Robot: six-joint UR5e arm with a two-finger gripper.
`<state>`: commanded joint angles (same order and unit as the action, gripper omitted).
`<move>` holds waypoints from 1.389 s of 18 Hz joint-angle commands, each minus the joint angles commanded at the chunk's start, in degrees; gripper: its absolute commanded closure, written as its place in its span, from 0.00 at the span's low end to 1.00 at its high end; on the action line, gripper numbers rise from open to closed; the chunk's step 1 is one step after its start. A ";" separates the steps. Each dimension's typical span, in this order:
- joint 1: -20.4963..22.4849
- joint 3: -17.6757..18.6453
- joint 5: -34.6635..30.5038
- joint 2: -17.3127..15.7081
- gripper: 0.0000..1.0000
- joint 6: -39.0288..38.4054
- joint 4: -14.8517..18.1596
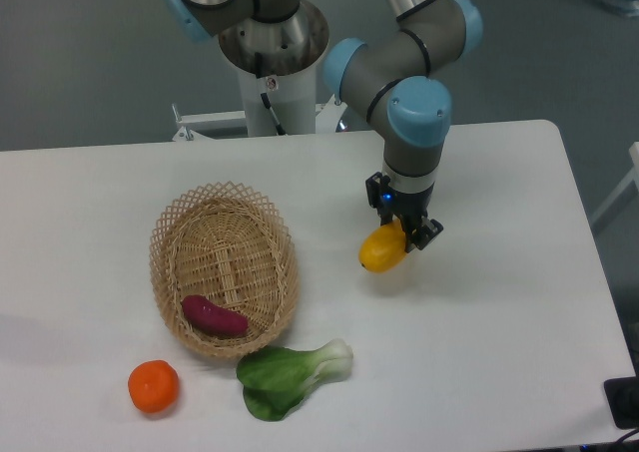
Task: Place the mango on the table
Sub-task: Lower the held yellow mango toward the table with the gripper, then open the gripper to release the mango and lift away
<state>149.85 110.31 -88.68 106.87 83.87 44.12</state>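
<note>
The yellow-orange mango point(380, 249) hangs in my gripper point(401, 234), whose fingers are shut on its upper right end. It sits just above or on the white table point(499, 312), right of the basket; I cannot tell whether it touches the surface. The fingertips are partly hidden behind the fruit.
A wicker basket point(224, 268) with a purple sweet potato point(213, 316) lies left of the mango. A round tangerine point(153, 386) and a green bok choy point(290, 373) lie near the front edge. The robot's base point(272, 63) stands at the back.
</note>
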 joint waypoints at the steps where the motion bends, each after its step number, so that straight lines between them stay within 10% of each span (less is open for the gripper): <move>1: 0.00 -0.79 -0.09 0.70 0.66 -1.50 -0.18; 10: -4.13 -6.15 -0.53 8.88 0.62 -9.59 -4.66; 15: -4.57 -7.91 -0.44 9.94 0.36 -10.13 -4.66; 18: -4.57 -8.71 -0.44 9.94 0.00 -10.22 -4.66; 25: -4.48 -11.17 0.35 8.80 0.00 -14.87 -3.87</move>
<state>145.37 99.14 -88.33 115.67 69.00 40.25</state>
